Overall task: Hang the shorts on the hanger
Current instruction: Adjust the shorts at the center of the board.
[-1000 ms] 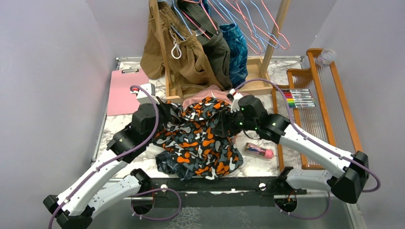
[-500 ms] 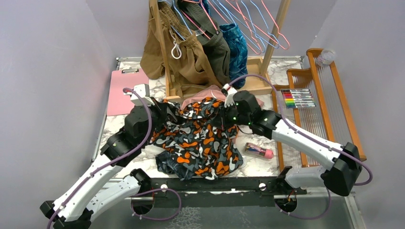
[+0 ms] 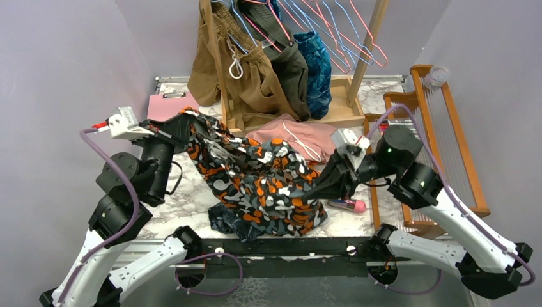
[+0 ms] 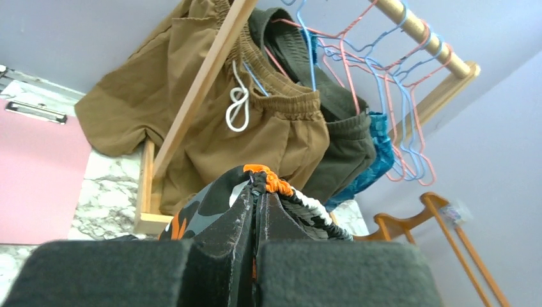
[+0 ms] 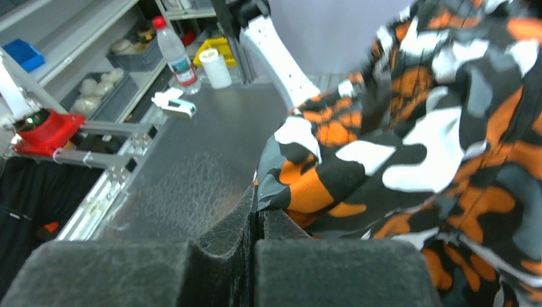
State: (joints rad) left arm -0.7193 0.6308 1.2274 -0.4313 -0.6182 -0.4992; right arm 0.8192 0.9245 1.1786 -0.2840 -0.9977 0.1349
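Spreading step: my left claw (image 3: 184, 116) clamps the shorts (image 3: 259, 182) high at far left. My right claw (image 3: 319, 190) pinches their right edge, the middle sagging onto the table (image 3: 182, 203). Next I'd stretch them taut for hanging.

Center's pretty much blocked: the shorts (image 3: 268, 185) hang stretched between the left tool (image 3: 184, 125) and right tool (image 3: 313, 192), draping onto the surface (image 3: 192, 208). Behind them the wooden rack (image 3: 365, 51) and brown shorts (image 3: 255, 96) crowd the back. Bare marble shows front-left. A pink tube (image 3: 348, 204) lies just beside the right tool, with a wooden frame (image 3: 396, 102) beyond.
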